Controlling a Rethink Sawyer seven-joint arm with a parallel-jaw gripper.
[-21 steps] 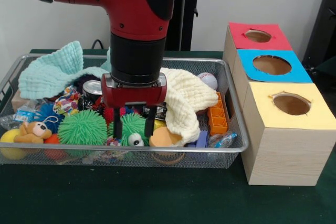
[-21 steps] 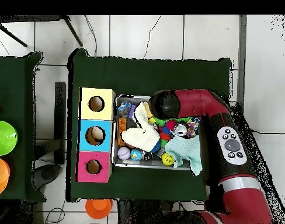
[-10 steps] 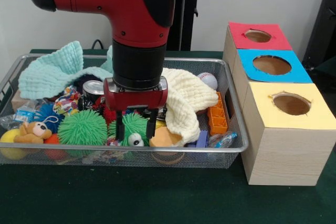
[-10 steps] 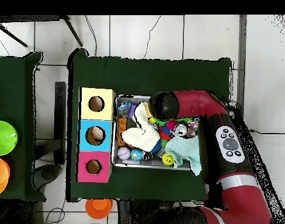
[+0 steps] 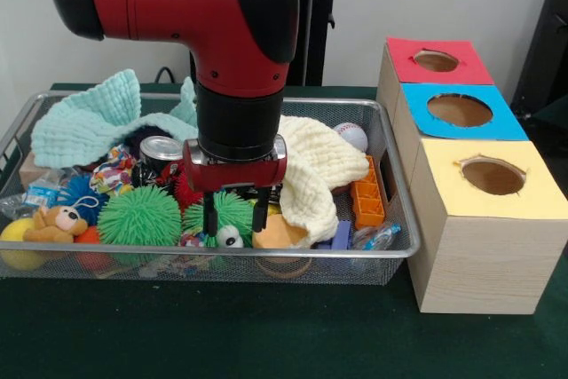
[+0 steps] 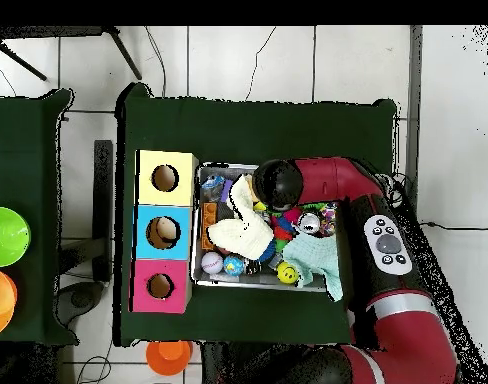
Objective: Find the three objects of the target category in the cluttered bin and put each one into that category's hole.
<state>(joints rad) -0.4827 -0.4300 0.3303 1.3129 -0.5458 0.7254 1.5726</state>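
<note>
Gripper (image 5: 235, 217) lowered into the wire bin (image 5: 390, 219), black fingers (image 5: 210, 216) parted and straddling the top of a small green spiky ball (image 5: 229, 210). Googly eyeball toy (image 5: 230, 236) just below the fingertips, orange disc (image 5: 278, 233) just to their right at the bin's front. Bigger green spiky ball (image 5: 140, 216) to the left, cream cloth (image 5: 312, 175) draped to the right. Row of boxes beside the bin: yellow hole (image 5: 493, 177), blue hole (image 5: 460, 110), red hole (image 5: 436, 60).

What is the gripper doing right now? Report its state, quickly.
Gripper: jaws open, holding nothing, straddling the green spiky ball in the wire bin.
</note>
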